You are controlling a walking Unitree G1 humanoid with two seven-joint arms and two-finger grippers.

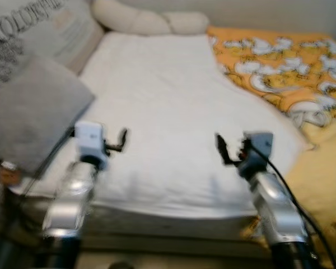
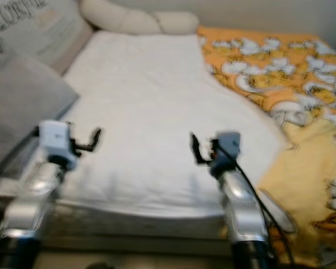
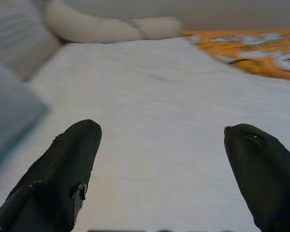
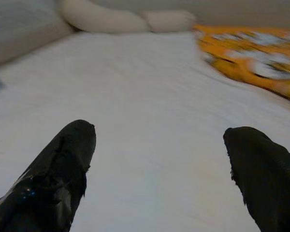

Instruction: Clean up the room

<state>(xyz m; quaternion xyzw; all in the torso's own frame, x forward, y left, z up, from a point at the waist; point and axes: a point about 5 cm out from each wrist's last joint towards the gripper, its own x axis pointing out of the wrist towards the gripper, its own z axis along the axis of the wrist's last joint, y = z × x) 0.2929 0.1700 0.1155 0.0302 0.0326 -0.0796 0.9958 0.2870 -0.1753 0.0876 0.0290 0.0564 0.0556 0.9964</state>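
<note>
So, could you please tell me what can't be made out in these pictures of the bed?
- Lettering on the printed pillow: cut off by the head views' top-left edge and blurred.
- Small orange-and-white object beside the grey pillow: too blurred to identify.
- Floor below the mattress: dark, hidden behind both arms.
- Pattern on the orange blanket: smeared by blur, figures unclear.

We hold our left gripper (image 1: 121,140) and right gripper (image 1: 221,147) over the white sheet (image 1: 168,106) of the bed, a grey pillow (image 1: 31,109) at left, an orange patterned blanket (image 1: 280,67) at right.
</note>
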